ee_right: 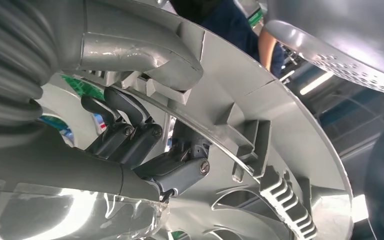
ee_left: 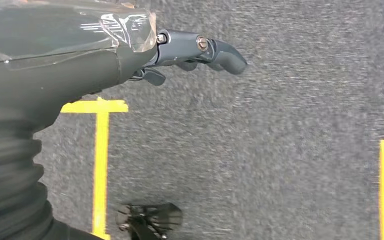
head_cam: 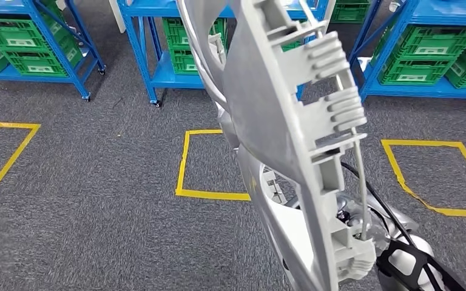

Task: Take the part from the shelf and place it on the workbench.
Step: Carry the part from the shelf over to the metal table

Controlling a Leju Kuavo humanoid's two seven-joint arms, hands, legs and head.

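Fingers [ee_right: 130, 132] of my right hand [ee_right: 145, 150] are curled around a rib on the back of the grey part [ee_right: 260, 150] in the right wrist view, thumb pressed over the top, so I have it clamped; a person in dark blue [ee_right: 230, 22] stands beyond it. From the head view, that part [head_cam: 279, 115] rises tall and tilted in front of the camera, held from low down near my right arm [head_cam: 400, 254], and I judge the risk plain: gripped at one edge, it could swing or slip as I walk, and it blocks much of my sight, so I could clip a blue shelf [head_cam: 158, 73]. Those shelves carry green crates [head_cam: 425, 54]; I cannot tell what is in them. No worktop is in sight yet. Below, yellow tape squares [head_cam: 185, 163] mark the carpet. My left hand [ee_left: 190, 50], seen from the left wrist, hangs over the carpet with its fingers [ee_left: 225, 55] bent loosely apart, holding nothing.
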